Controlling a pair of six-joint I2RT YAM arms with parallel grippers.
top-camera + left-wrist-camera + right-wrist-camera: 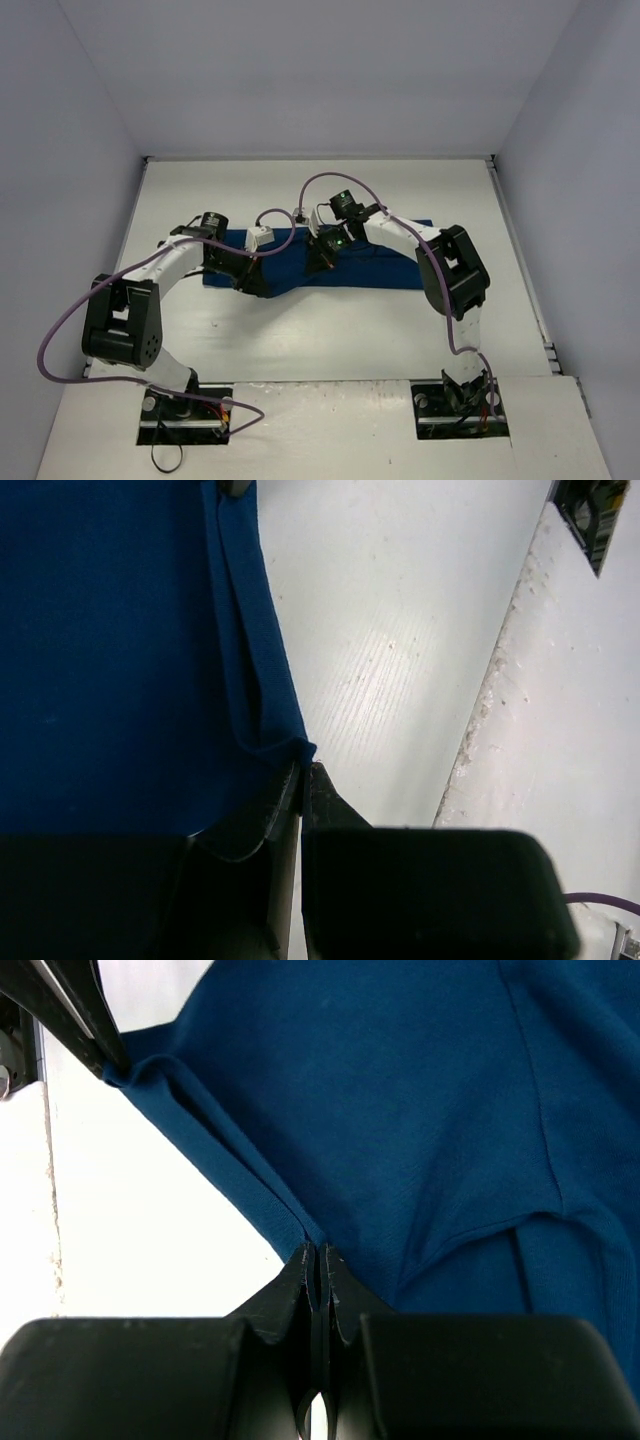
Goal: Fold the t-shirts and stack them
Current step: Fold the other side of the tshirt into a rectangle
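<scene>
At the bottom centre of the left wrist view, the left jaws are pressed together on a corner of the t-shirt [110, 650], with a fold of navy hem caught between the tips. From that corner the doubled hem runs up the frame. White table [400, 630] fills the area to its right.

At the bottom centre of the right wrist view, the right jaws are likewise clamped on the t-shirt [400, 1110], gripping its hem edge. The hem runs from that grip to the upper left of the frame, where a dark fingertip [70, 1010] of the left jaws pinches the corner. Bare table [150, 1230] lies below and left of this edge. A sleeve seam crosses the cloth on the right.

Seen from the top external view, the t-shirt [370, 265] lies as a wide navy band across the middle of the table [330, 330], with a plain blue surface showing. The left arm [165, 262] reaches to the band's lower left edge. The right arm [395, 230] bends in from the right to the band's centre. The two grip points sit near each other along the lower edge of the band. Pale walls [300, 80] enclose the table on three sides.
</scene>
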